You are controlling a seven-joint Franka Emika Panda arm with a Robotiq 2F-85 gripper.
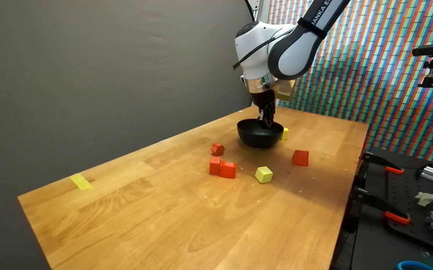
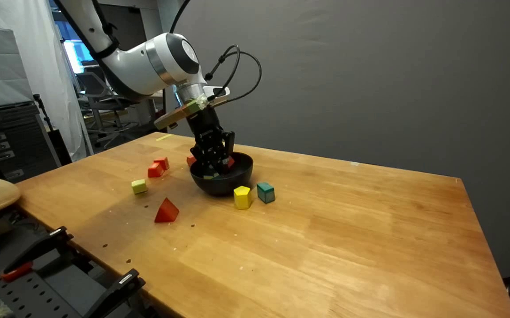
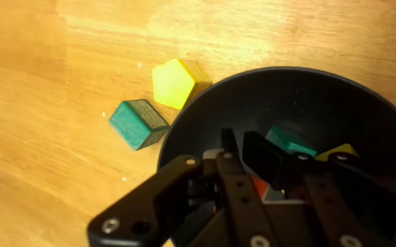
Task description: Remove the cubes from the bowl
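Gripper (image 3: 240,137): tips close together, within the bowl (image 3: 287,92); cannot tell whether they pinch anything;
Red block (image 3: 259,187): in the bowl, largely hidden;
Green block (image 3: 287,141): in the bowl; likely light, rigid; best held across opposite flat faces;
Yellow block (image 3: 338,151): just beside it, partly covered; smooth sides may slip, so grip squarely;
Red pyramid (image 2: 166,211): outside, on the tabletop (image 2: 370,247)

The wrist view crops the bowl (image 3: 318,97); the blurred pincer (image 3: 241,137) partly hides a red block (image 3: 259,186). Both exterior views crop the near edge of the worktop (image 1: 179,225).
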